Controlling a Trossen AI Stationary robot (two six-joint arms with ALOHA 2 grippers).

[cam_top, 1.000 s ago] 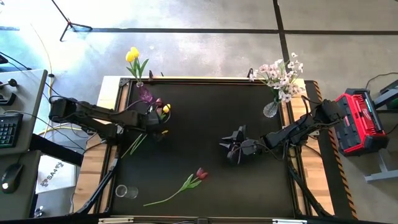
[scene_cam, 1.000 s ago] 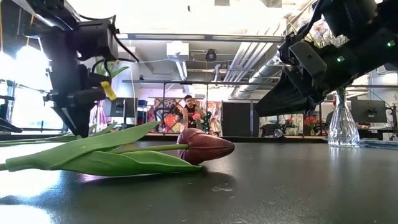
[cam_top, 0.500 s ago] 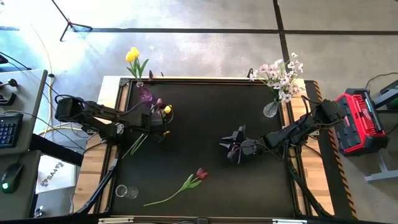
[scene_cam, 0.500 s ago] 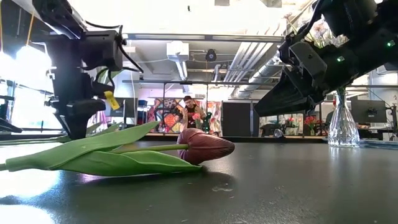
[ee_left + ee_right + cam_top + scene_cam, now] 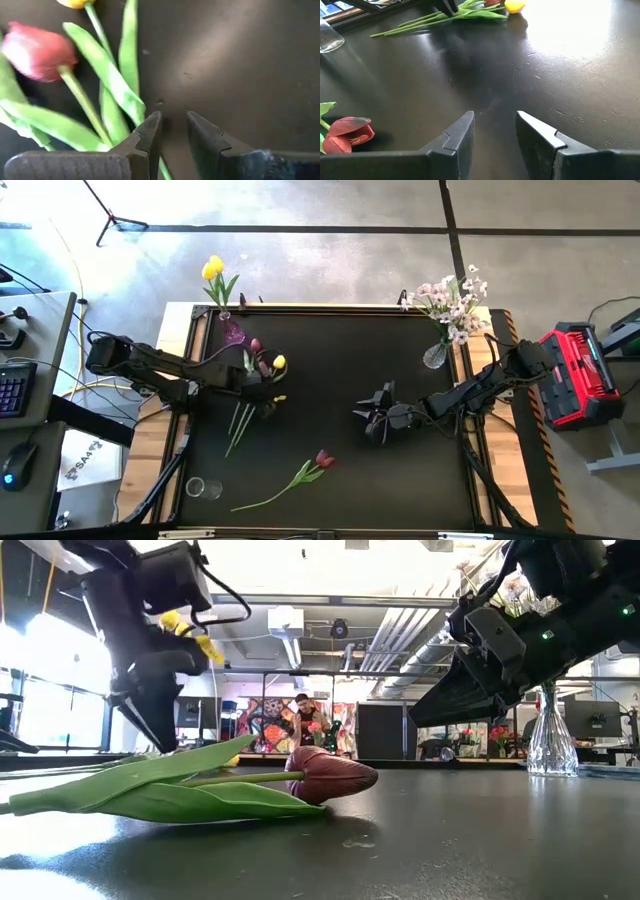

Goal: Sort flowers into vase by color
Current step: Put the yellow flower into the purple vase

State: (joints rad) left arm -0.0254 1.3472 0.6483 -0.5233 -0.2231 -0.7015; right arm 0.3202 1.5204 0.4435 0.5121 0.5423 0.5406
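A yellow tulip (image 5: 279, 362) and a dark red tulip (image 5: 256, 346) lie on the black table's left half, their green stems (image 5: 238, 425) running toward the near edge. My left gripper (image 5: 264, 388) stands over them, pointing steeply down, nearly shut on their greenery (image 5: 174, 117). Another dark red tulip (image 5: 320, 459) lies flat near the front, also in the low view (image 5: 330, 776). My right gripper (image 5: 378, 420) hovers open right of centre, nothing between its fingers (image 5: 495, 125). My left gripper has a green strip (image 5: 163, 169), a stem or a leaf of the lying tulips, between its fingers, back from the tips. Its own left finger (image 5: 147, 130) covers most of it, so I cannot tell which flower's. The fingers slant down from above. The tulips lie on the table.
A purple vase (image 5: 232, 331) with yellow tulips (image 5: 213, 269) stands at the far left edge. A clear vase (image 5: 435, 356) with pale pink-white blossoms (image 5: 452, 298) stands at the far right. A clear glass (image 5: 203, 488) lies at the near left corner.
My left gripper has gone toward the table's right edge and tipped. The yellow and dark red tulips have turned on the table, stem ends swinging the same way, heads nearly in place. The tulip near the front has stayed put.
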